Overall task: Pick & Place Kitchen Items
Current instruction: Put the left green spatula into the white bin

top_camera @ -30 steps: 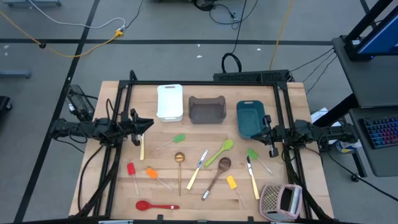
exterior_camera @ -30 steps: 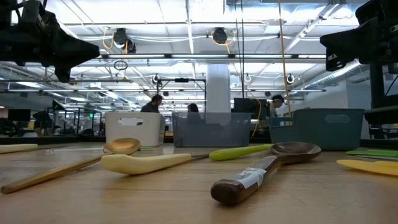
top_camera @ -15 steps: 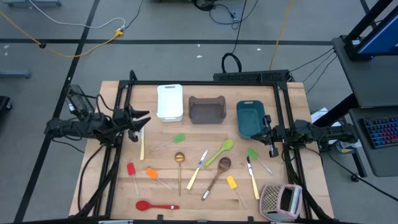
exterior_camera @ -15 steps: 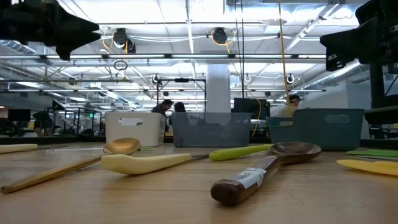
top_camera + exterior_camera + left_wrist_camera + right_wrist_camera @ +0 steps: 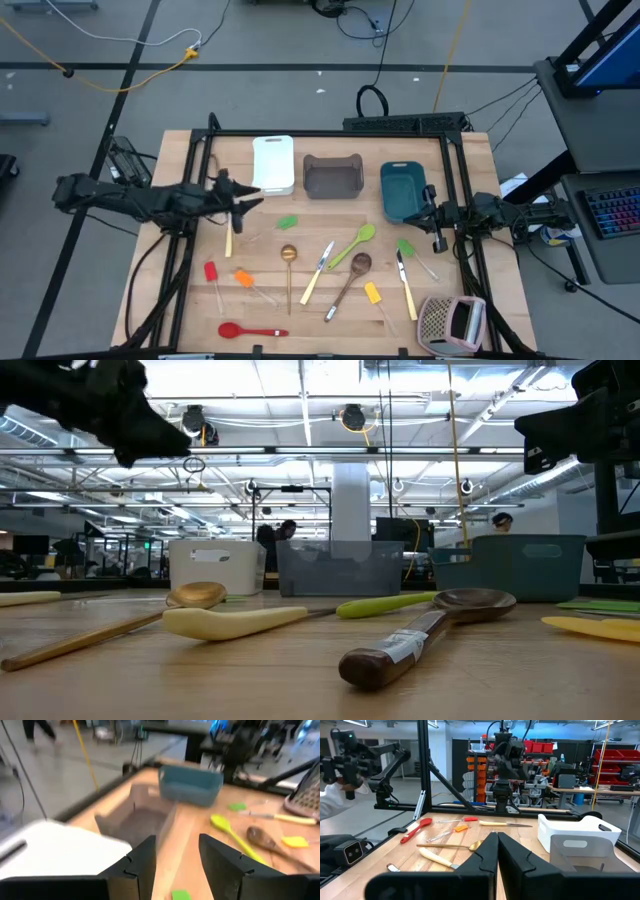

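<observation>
Slim utensils lie flat on the wooden table in the high view: a cream-handled knife (image 5: 228, 237), a green spatula (image 5: 287, 223), a gold ladle (image 5: 288, 256), a lime spoon (image 5: 362, 237), a brown spoon (image 5: 356, 267), a red spatula (image 5: 211, 271), an orange spatula (image 5: 243, 278) and a red spoon (image 5: 240, 330). My left gripper (image 5: 250, 206) (image 5: 176, 857) hovers open above the table, between the white tub and the green spatula. My right gripper (image 5: 427, 214) (image 5: 497, 845) waits shut, in the air beside the teal tub.
A white tub (image 5: 273, 163), a grey tub (image 5: 332, 176) and a teal tub (image 5: 404, 190) stand in a row along the far side. A perforated basket (image 5: 452, 322) lies at the near right corner. A black frame (image 5: 330, 134) borders the table. People move in the room behind.
My left gripper first drew slightly back toward the far left, then swung toward the table's right and tipped its nose down. It now hangs near the white tub's near left corner. The right arm and all the utensils have kept still.
</observation>
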Tool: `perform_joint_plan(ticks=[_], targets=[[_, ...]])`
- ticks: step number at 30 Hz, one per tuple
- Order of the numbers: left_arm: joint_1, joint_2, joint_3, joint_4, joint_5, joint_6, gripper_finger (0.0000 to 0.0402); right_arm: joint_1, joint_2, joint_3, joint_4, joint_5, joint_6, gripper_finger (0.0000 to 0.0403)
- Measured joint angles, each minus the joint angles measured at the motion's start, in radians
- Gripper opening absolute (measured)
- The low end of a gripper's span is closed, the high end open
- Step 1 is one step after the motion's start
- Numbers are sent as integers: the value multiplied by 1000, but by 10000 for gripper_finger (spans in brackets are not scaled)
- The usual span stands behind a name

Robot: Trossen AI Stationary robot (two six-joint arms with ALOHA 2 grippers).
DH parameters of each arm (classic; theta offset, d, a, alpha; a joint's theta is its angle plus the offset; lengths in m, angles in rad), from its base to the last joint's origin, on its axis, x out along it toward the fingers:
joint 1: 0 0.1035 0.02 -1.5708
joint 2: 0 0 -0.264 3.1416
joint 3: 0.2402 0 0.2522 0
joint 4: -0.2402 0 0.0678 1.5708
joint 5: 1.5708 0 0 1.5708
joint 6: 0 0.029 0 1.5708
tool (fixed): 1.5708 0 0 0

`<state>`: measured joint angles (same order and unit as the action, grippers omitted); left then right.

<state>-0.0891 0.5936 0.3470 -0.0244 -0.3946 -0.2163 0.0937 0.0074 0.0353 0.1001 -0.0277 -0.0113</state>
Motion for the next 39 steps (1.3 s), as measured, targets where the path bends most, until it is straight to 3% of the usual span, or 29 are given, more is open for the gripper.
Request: perform_joint_plan(ticks=[11,20,26,33,39], targets=[[-1,349,0,114,7,-190,154,0,0,0,2,0,-111,4],[-1,581,0,304,79,-201,154,0,0,0,65,28,-230,4],[-1,678,0,320,79,-198,155,0,0,0,68,38,-259,4],[-1,795,0,394,79,-186,157,0,0,0,68,192,-237,4],[-1,862,0,466,109,-171,192,0,0,0,67,343,-237,4]])
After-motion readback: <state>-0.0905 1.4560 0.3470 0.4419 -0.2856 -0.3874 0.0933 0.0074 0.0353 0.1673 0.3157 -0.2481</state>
